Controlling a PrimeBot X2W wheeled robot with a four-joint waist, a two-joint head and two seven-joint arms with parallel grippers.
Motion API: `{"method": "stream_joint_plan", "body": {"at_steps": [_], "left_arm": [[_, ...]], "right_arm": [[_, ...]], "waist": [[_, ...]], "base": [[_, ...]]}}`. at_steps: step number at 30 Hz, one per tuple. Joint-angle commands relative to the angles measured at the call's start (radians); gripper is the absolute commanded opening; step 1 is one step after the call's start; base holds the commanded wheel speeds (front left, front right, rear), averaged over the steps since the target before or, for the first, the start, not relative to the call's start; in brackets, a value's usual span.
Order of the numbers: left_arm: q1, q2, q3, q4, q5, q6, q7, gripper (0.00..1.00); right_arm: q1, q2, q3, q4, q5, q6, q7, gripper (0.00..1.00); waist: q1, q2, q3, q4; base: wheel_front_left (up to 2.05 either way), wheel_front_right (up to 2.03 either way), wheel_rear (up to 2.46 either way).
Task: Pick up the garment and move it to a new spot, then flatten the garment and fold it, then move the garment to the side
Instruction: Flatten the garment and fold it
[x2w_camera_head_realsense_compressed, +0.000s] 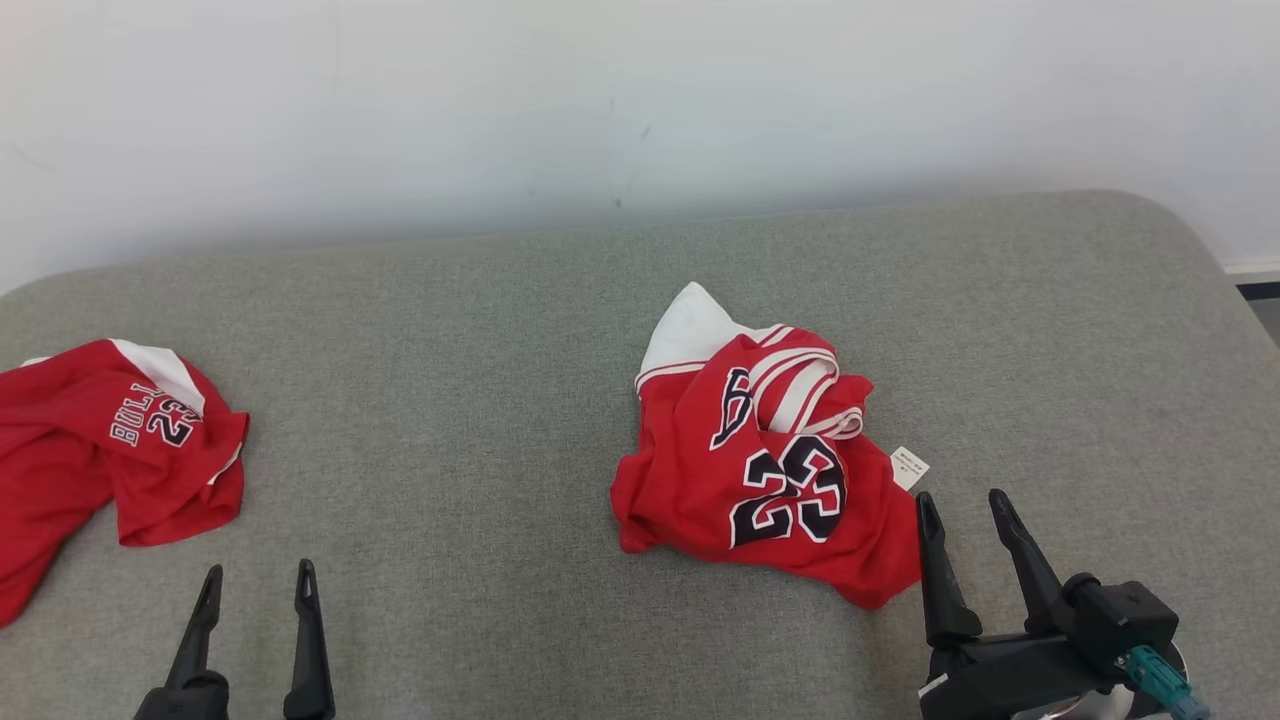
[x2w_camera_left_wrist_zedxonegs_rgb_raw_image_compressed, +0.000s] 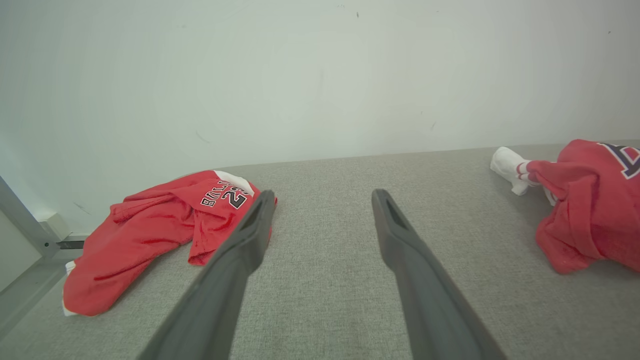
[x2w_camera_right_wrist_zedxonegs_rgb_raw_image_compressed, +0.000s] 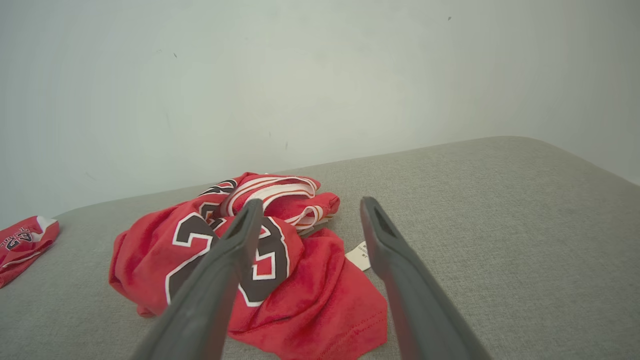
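A crumpled red garment (x2w_camera_head_realsense_compressed: 770, 470) with a black number 23 and white trim lies right of centre on the grey padded table (x2w_camera_head_realsense_compressed: 480, 400). A white label (x2w_camera_head_realsense_compressed: 909, 467) sticks out at its right edge. My right gripper (x2w_camera_head_realsense_compressed: 960, 505) stands open just right of the garment's lower corner, nothing between its fingers. In the right wrist view the garment (x2w_camera_right_wrist_zedxonegs_rgb_raw_image_compressed: 300, 295) lies below and ahead of the open right gripper (x2w_camera_right_wrist_zedxonegs_rgb_raw_image_compressed: 307, 210). My left gripper (x2w_camera_head_realsense_compressed: 258, 580) is open at the lower left, well away from it. The left wrist view has the garment (x2w_camera_left_wrist_zedxonegs_rgb_raw_image_compressed: 590, 210) at the right edge, beyond the open left gripper (x2w_camera_left_wrist_zedxonegs_rgb_raw_image_compressed: 322, 197).
A second red jersey (x2w_camera_head_realsense_compressed: 110, 460) lies bunched at the table's left edge, also in the left wrist view (x2w_camera_left_wrist_zedxonegs_rgb_raw_image_compressed: 150, 235). A white wall (x2w_camera_head_realsense_compressed: 600, 100) runs along the table's far side. The table's rounded right corner (x2w_camera_head_realsense_compressed: 1180, 230) is at the far side.
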Motion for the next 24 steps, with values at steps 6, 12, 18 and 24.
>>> {"method": "stream_joint_plan", "body": {"at_steps": [6, 12, 18, 24], "left_arm": [[-0.010, 0.003, 0.000, -0.001, 0.001, -0.001, -0.003, 1.00], [-0.006, 0.004, -0.004, 0.003, 0.002, 0.002, -0.003, 1.00], [-0.004, 0.007, -0.004, 0.005, -0.001, 0.007, -0.003, 1.00], [0.001, 0.009, -0.006, 0.003, -0.006, 0.009, -0.002, 1.00]], "right_arm": [[0.009, 0.002, -0.002, 0.002, -0.009, 0.003, 0.000, 1.00], [0.010, 0.002, 0.001, 0.006, -0.007, 0.003, 0.002, 1.00], [0.012, 0.002, 0.003, 0.007, -0.007, 0.003, 0.003, 1.00], [0.012, 0.002, 0.003, 0.008, -0.009, 0.003, 0.004, 1.00]], "waist": [[0.0000, 0.0000, 0.003, 0.001], [0.0000, 0.0000, -0.001, 0.002], [0.0000, 0.0000, -0.005, 0.002], [0.0000, 0.0000, -0.007, 0.002]], "base": [[0.00, 0.00, 0.00], [0.00, 0.00, 0.00], [0.00, 0.00, 0.00], [0.00, 0.00, 0.00]]}}
